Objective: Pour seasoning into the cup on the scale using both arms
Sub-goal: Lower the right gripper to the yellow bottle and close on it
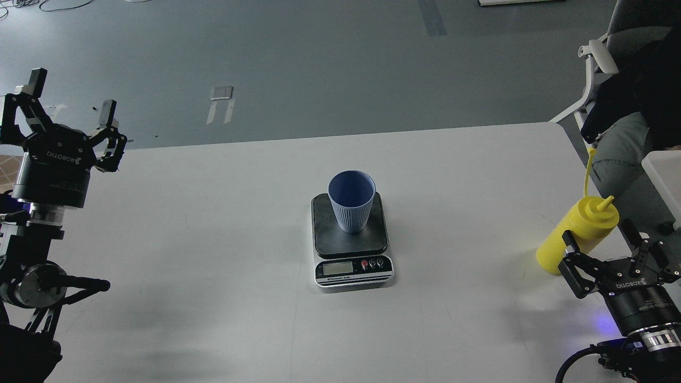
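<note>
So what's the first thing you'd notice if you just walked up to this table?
Probably the bright yellow squeeze bottle at the right edge of the table, with the right gripper open close to its upper part. Next, the light-blue cup standing upright on the scale in the middle of the white table. Far left, the left gripper is raised with fingers spread, holding nothing.

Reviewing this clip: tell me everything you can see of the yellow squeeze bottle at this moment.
The squeeze bottle is yellow, looks like plastic, with a cylindrical body, domed cap, thin nozzle and a long thin yellow tether rising from the cap. It stands on the white table near its right edge, appearing tilted in this view. The right gripper is open close to its upper body; actual contact cannot be told.
</note>
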Controlling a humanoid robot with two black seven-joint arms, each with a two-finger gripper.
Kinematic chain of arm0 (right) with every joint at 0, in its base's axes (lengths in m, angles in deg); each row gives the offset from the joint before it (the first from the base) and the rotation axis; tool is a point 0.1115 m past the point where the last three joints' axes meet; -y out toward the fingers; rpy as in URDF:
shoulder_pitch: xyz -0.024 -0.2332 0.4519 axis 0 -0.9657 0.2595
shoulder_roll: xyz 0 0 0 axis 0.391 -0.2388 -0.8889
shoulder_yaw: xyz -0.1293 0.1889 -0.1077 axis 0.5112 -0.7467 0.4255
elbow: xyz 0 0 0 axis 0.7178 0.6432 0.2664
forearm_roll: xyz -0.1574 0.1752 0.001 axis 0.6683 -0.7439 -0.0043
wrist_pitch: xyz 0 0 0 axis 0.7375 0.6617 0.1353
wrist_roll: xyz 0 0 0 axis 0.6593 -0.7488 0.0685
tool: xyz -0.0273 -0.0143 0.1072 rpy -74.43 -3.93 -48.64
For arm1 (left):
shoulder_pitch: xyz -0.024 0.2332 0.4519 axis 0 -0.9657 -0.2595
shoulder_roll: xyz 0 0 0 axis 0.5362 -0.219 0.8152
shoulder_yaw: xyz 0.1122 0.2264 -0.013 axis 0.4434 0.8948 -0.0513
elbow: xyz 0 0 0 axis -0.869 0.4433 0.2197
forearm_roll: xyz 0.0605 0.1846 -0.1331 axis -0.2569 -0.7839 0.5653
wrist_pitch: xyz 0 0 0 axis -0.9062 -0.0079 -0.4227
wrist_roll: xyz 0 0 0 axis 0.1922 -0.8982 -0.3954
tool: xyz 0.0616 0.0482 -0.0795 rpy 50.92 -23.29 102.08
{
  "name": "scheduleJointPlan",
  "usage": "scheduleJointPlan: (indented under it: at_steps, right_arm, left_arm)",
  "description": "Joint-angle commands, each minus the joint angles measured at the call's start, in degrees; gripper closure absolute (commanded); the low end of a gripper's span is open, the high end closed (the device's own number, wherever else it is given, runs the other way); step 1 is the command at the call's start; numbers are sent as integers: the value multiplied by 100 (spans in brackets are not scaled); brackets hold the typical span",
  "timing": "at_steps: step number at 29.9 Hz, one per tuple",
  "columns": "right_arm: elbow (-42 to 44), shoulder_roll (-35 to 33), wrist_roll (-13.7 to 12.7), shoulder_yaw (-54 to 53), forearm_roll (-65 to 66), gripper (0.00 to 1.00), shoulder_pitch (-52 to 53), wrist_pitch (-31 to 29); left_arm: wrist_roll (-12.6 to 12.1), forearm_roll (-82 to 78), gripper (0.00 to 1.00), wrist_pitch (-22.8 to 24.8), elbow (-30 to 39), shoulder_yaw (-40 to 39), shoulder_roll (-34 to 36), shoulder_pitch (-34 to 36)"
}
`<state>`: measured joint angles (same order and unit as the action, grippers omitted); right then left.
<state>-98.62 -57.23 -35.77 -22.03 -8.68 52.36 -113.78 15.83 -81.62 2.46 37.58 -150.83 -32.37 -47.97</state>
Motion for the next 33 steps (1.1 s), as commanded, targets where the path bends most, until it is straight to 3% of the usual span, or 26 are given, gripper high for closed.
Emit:
scheduleJointPlan:
  at_steps: [1,33]
  right_arm:
    - [254,-17,0,0,27,0,222,0]
    - [756,97,0,52,229,0,811,0]
  left_arm:
    - [0,-8,1,0,41,1,-1,-19]
    - [-18,-8,1,0,305,9,-1,-169]
